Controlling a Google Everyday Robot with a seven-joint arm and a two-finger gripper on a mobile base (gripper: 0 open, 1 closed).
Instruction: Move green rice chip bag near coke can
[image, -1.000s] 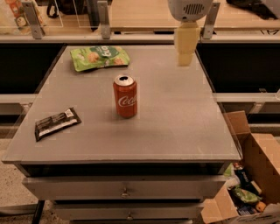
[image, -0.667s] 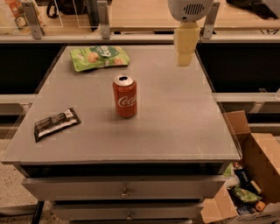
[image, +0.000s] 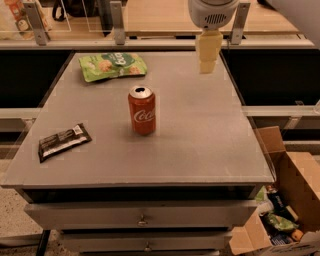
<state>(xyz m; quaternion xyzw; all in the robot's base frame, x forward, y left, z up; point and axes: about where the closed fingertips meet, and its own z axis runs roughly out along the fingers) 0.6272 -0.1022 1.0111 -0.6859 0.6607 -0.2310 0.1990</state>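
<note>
Camera view, looking down on grey table (image: 200, 145) with drawers under its front edge. Far left, near the front-left corner: black-and-white wrapped bar (image: 64, 141), lying flat, at a slant. Back-left of the tabletop: green rice chip bag (image: 113, 65), lying flat, close to the rear edge, white lettering up. It is touched by nothing. Right of the bag and toward the front, about mid-table: coke can (image: 142, 110), upright, silver top showing, script facing the camera. Bag and can are well apart, with bare tabletop between them; the bag sits behind and slightly left of the can. Further right, above the back-right part of the table: gripper (image: 207, 69), pale yellow, hanging at a tilt from a white rounded wrist housing, clear of the surface. It is well apart from both bag and can. Open or closed: cannot tell from this angle. Nothing seen in its hold. Far right, on the floor beside the table: open cardboard box (image: 295, 172) with assorted packets inside.
</note>
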